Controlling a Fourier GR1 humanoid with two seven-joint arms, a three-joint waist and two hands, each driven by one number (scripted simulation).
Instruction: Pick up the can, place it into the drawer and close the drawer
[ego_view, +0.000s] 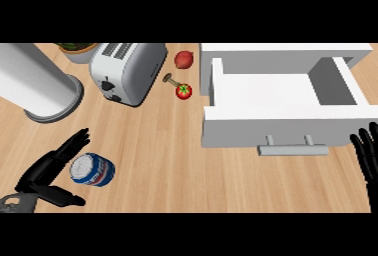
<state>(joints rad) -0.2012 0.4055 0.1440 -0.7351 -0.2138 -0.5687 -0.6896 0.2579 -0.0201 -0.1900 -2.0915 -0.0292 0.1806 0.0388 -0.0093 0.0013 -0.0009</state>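
Between the straight fingers and the thumb of the black left hand (46, 170) a short blue-and-white metal can (93, 170) is seen standing upright on the light wooden counter (184, 165), its pale lid facing up. The fingers are close together and extended past the can's far side, and the thumb lies below it; nothing is yet curled round the can, and whether any finger touches it cannot be told.

Well to the right of this hand and further from the robot, the white drawer (280, 120) with a grey bar handle (292, 148) is pulled out, its inside bare. The black right hand (366, 155) is shown at the view's right edge, just right of the drawer front, fingers straight and up, resting.

Several risks can be judged from this. Since the can stands upright, it could be tipped over on the counter if it is nudged before the fingers are closed. If it is clasped off-centre, it could be tipped or slipped out during the carry across to the drawer. The drawer's near wall must be cleared, or the can could be knocked against it. Beyond the left hand stand a silver toaster (127, 71) and a white paper-towel roll (33, 82), which could be brushed if the arm swings wide.
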